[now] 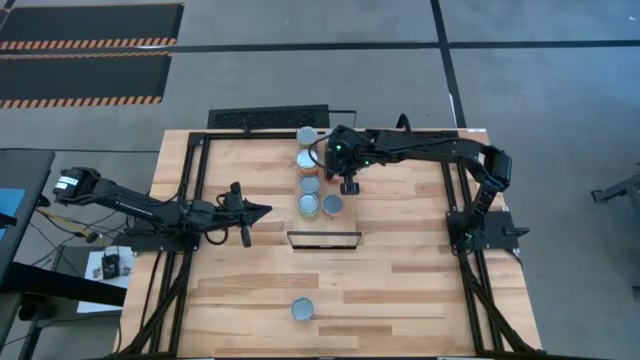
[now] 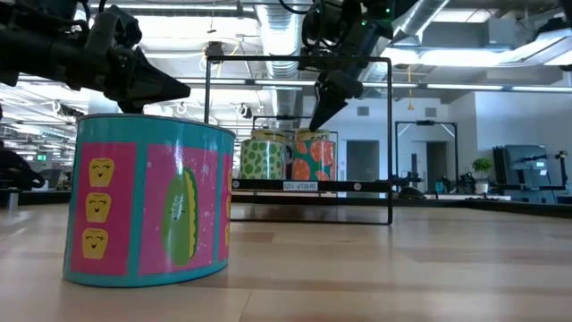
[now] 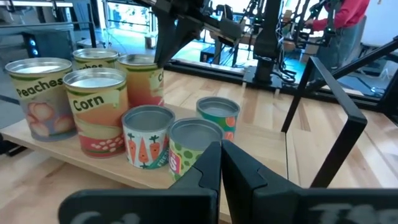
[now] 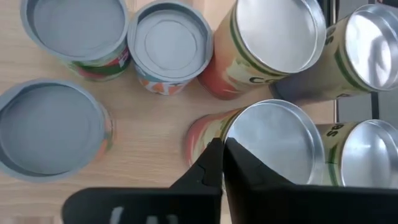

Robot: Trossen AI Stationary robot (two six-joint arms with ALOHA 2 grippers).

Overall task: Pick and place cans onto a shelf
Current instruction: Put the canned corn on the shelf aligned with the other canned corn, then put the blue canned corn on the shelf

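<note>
Several cans stand on the shelf [image 1: 323,233] at mid table: tall Peaches [image 3: 36,93] and Corn [image 3: 95,112] cans, with short grey-topped ones [image 3: 147,134] beside them. In the high view they form two rows [image 1: 309,183]. One teal-and-pink can [image 2: 147,201] stands alone on the tabletop near the front edge [image 1: 302,309]. My right gripper [image 1: 349,186] is shut and empty, pointing down just above the shelf's cans [image 2: 315,123], over a tall can's silvery top [image 4: 273,143]. My left gripper [image 1: 262,210] is shut and empty, level, left of the shelf [image 3: 221,155].
The shelf's black upright frame [image 2: 390,134] stands around the cans. Black rails [image 1: 196,190] run along the table's left and right sides. Bare tabletop [image 1: 400,290] lies between the shelf and the front edge. A person in red [image 3: 348,15] is in the room beyond.
</note>
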